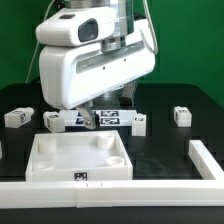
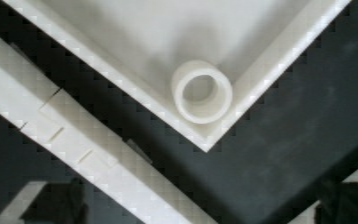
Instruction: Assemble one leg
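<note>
Several white legs with square tags lie on the black table: one at the exterior view's far left [image 1: 17, 117], one left of the gripper [image 1: 52, 121], one right of it [image 1: 140, 121] and one at the far right [image 1: 181, 115]. My gripper [image 1: 93, 118] hangs above the near right corner of the white square tray [image 1: 45, 160], in front of the legs. In the wrist view the gripper [image 2: 197, 208] is open and empty, its dark fingertips [image 2: 34, 205] wide apart. Below it lies a tray corner with a round socket [image 2: 202, 90]. No leg shows in the wrist view.
The marker board [image 1: 112, 118] lies behind the tray, beyond the gripper. A white strip [image 2: 69, 135] crosses the wrist view beside the tray corner. A white rail [image 1: 110, 190] runs along the front and another [image 1: 206, 160] stands at the exterior view's right.
</note>
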You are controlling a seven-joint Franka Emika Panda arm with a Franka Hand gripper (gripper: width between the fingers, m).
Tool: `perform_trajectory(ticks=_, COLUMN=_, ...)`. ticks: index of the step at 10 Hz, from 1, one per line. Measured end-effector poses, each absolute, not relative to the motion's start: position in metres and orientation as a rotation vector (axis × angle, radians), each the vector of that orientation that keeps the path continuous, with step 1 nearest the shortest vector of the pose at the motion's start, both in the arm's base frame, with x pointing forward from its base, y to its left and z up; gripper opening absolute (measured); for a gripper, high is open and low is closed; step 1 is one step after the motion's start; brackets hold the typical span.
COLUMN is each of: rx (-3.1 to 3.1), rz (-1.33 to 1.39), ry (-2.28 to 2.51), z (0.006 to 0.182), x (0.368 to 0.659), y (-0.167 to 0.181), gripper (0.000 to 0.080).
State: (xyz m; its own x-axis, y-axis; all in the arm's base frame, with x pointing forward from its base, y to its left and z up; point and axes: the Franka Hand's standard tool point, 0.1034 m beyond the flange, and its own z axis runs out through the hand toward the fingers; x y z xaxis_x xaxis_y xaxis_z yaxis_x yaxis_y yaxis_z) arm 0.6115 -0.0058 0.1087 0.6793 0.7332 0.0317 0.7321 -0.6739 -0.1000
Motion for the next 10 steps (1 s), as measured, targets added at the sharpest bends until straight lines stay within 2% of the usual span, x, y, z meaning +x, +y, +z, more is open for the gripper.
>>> perform_trajectory(ticks=8, rx=-2.777, rz=0.017, ry=-1.244, z=0.107, x=0.611, y=-0.006, gripper=0.0650)
perform_trajectory(ticks=10, rx=-2.662, rz=0.040, ry=-1.477, z=0.096, x=0.596, y=-0.012, gripper=0.0650)
